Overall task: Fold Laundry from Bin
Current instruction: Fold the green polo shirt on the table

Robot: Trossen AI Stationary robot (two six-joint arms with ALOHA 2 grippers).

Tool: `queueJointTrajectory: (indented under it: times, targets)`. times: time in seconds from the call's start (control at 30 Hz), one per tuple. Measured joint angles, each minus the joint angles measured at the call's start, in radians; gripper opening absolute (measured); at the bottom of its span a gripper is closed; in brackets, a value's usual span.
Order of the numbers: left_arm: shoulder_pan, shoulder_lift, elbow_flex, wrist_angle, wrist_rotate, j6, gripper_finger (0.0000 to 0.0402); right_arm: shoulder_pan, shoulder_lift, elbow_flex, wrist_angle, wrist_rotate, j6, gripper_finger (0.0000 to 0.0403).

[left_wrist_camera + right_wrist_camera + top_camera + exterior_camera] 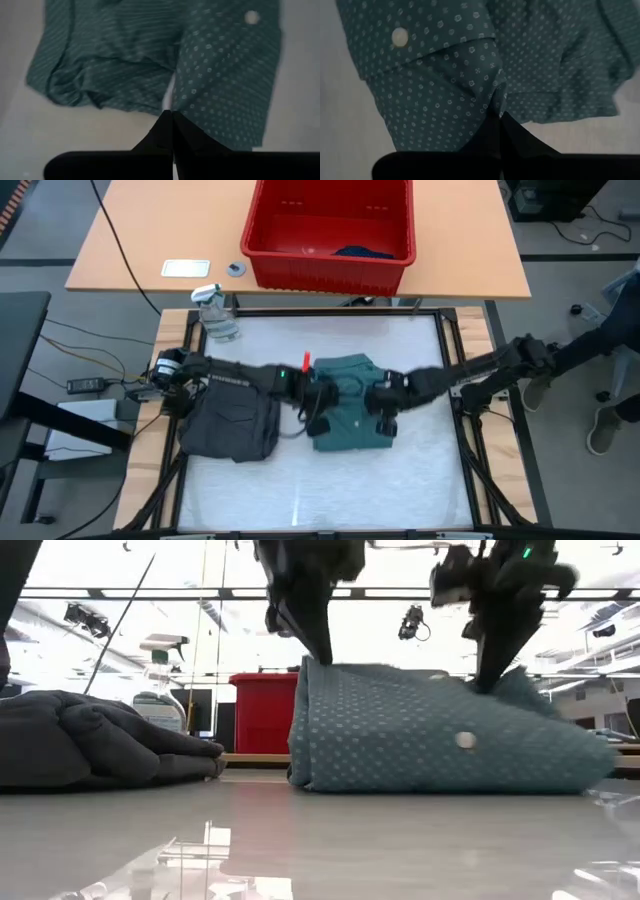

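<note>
Your two arms meet over the teal dotted T-shirt point(345, 405), which lies partly folded at the middle of the white counter point(330, 490). The left gripper point(318, 402) sits at the shirt's left edge and the right gripper point(385, 408) at its right side, jaws clenched on both. In the left wrist view, your left gripper point(172, 117) has its tips pressed together at the edge of the shirt point(200, 75), pinching the fabric where two layers meet. In the right wrist view, your right gripper point(500, 117) bites a raised crease of the shirt point(470, 75), the cloth puckering around the closed tips. From counter height, the shirt point(430, 730) stands lifted into a low tent, each arm pulling an upper corner up while the bottom edge rests on the counter.

A dark grey garment point(232, 420) lies folded just left of the shirt, under your left arm. The red bin point(330, 230) sits on the wooden table beyond the counter, a dark blue piece point(362, 252) visible inside near its front right corner. A spray bottle point(215, 312) stands at the counter's far left corner.
</note>
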Motion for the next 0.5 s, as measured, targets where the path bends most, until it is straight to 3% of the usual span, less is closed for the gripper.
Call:
queueJointTrajectory:
  times: [0.27, 0.5]
  targets:
    - [0.183, 0.086, 0.001, 0.026, 0.064, 0.059, 0.0, -0.329, -0.106, -0.216, 0.233, -0.194, -0.212, 0.0]
    - [0.259, 0.219, 0.0, 0.054, 0.103, 0.079, 0.0003, -0.472, -0.051, -0.306, 0.391, -0.236, -0.31, 0.0008]
